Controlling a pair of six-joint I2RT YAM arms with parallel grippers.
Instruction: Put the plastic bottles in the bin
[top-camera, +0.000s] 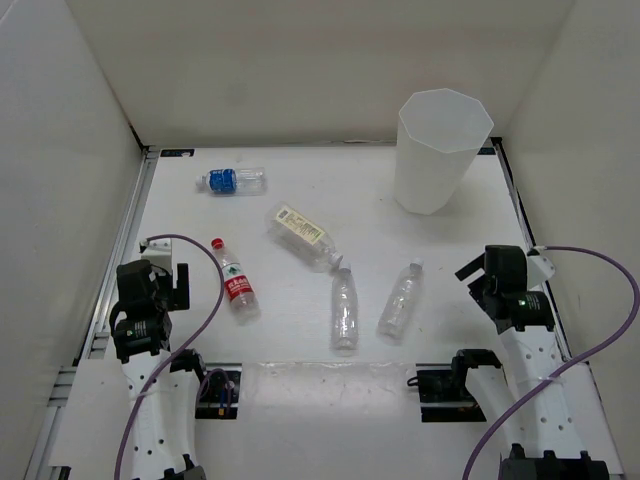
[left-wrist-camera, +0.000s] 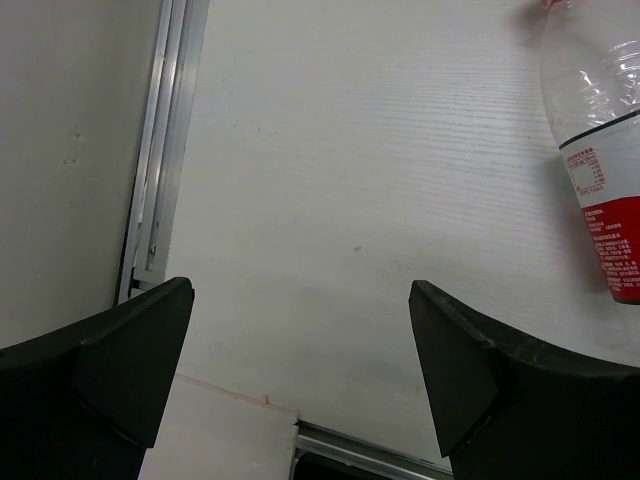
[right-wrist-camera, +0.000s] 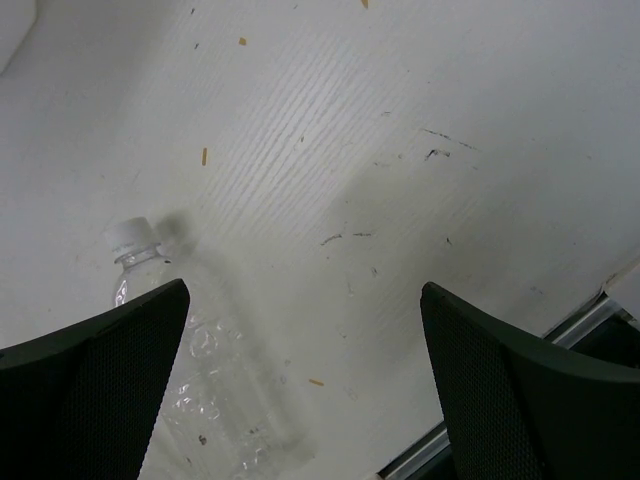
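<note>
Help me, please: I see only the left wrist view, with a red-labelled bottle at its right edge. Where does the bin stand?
Observer: The bin stands upright at the far right corner of the table, diagonally across from the left gripper.
Operator: Is any bottle inside it?
Observer: No. All five lie on the table: the red-labelled bottle, the blue-labelled bottle, the yellowish-labelled bottle, the left unlabelled bottle and the right unlabelled bottle.
Operator: Which one is nearest the right gripper?
Observer: The right unlabelled bottle; it lies just left of the right gripper, whose jaws are open and empty.
</note>
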